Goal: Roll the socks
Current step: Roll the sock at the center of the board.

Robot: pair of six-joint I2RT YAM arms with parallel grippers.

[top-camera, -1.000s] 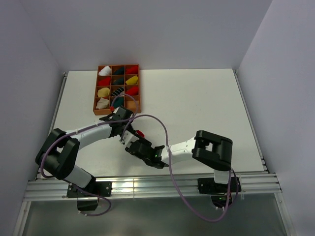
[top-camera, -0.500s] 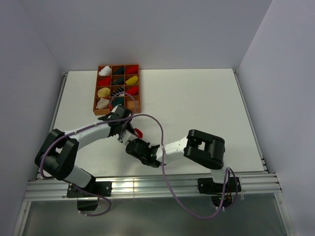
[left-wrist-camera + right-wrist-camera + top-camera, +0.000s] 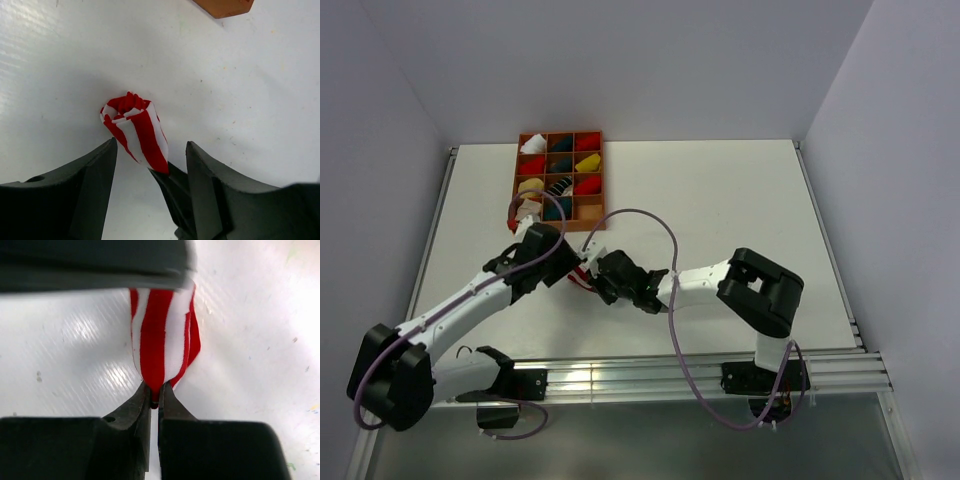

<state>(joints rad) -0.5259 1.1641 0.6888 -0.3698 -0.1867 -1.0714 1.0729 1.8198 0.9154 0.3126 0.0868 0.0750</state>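
A red-and-white striped sock (image 3: 135, 131), rolled into a short bundle, sits just above the white table. My right gripper (image 3: 155, 390) is shut on the sock's (image 3: 162, 340) narrow end. My left gripper (image 3: 151, 145) is open, a finger on each side of the roll without touching it. From above, both grippers meet at the sock (image 3: 582, 278) in front of the tray, the left gripper (image 3: 566, 266) coming from the left and the right gripper (image 3: 598, 272) from the right. No other Christmas socks can be made out.
A wooden tray (image 3: 590, 222) with several compartments stands at the back left and holds rolled red, yellow, white and dark bundles. Its corner (image 3: 225, 6) shows just beyond the sock. The purple cable (image 3: 650, 222) arcs over the right arm.
My right gripper shut on the striped sock and held it roughly in place. My left gripper opened and let the sock go, and the left arm stretched out lower to the left.
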